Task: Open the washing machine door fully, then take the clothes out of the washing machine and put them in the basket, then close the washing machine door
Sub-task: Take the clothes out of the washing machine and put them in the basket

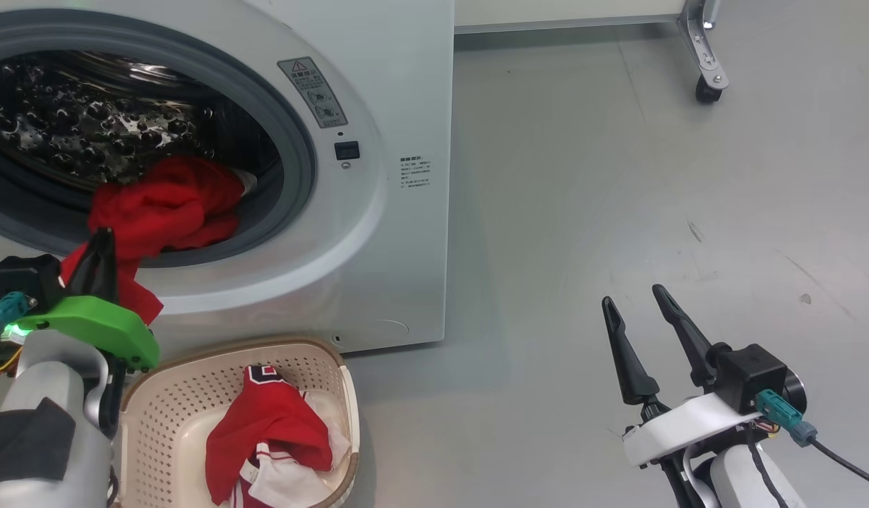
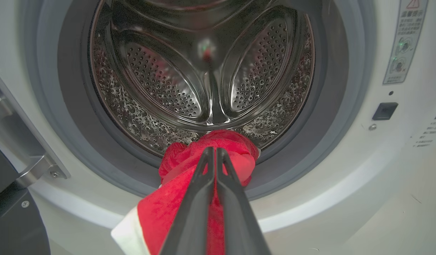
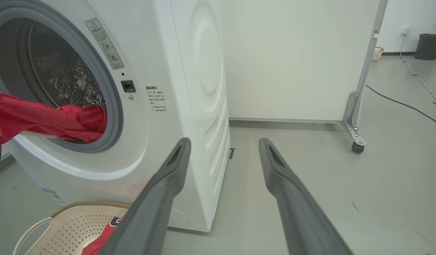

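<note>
My left claw (image 2: 215, 150) is clamped on the red garment (image 1: 167, 204), which trails over the washing machine (image 1: 406, 85) gasket (image 1: 303, 169). It may snag there, or slip and land beside the basket (image 1: 296, 344). My right claw (image 1: 632, 295) hangs apart, idle.

Glossy steel drum (image 2: 210, 88) (perforated)

The basket (image 1: 180, 398) runs off the head view's bottom edge, and print on the warning label (image 1: 312, 92) is unreadably small.
</note>
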You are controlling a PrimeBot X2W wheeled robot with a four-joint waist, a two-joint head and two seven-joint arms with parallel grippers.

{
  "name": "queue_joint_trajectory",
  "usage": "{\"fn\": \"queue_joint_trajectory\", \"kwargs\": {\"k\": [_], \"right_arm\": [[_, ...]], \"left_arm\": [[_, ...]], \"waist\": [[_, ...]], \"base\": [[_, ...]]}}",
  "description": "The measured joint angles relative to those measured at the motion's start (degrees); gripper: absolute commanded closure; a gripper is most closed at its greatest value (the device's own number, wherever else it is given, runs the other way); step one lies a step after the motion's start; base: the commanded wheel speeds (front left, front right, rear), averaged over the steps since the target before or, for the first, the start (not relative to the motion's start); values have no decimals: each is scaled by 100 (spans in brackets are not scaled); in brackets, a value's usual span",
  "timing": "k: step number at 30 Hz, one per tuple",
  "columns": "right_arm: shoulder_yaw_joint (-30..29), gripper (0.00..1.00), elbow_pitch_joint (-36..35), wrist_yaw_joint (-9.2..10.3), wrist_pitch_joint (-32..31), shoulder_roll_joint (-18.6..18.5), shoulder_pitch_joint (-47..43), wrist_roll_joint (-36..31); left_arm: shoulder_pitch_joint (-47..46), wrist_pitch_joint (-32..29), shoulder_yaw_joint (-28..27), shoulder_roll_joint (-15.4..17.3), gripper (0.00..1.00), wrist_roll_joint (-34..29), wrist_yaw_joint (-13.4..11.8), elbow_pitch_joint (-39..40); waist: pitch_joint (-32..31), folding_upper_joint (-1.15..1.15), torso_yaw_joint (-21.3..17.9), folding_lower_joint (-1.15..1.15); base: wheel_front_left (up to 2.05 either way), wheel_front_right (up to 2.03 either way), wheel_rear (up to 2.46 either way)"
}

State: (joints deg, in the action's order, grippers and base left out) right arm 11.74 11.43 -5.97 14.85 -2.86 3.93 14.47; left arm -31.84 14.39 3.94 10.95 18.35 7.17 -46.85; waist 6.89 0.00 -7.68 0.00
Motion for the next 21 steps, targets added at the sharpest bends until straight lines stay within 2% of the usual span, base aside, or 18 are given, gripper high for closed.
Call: {"fn": "queue_joint_trajectory", "kwargs": {"k": [4,10,21], "right_arm": [[-23,0,-5,-1,0,0,-7,0],[-62,0,-37,-1,0,0,-57,0],[-69,0,-89,-3,0,1,-86,0]], "left_arm": [[29,5,-43,0,100,0,2,445],[52,5,-199,-75,100,21,3,1784],[553,8,-213,-232,100,-22,3,2673]], "waist": [[-40,0,30,0],[-51,0,60,0],[-11,0,75,0]], "base": [[0,0,0],[0,0,0],[0,0,0]]}}
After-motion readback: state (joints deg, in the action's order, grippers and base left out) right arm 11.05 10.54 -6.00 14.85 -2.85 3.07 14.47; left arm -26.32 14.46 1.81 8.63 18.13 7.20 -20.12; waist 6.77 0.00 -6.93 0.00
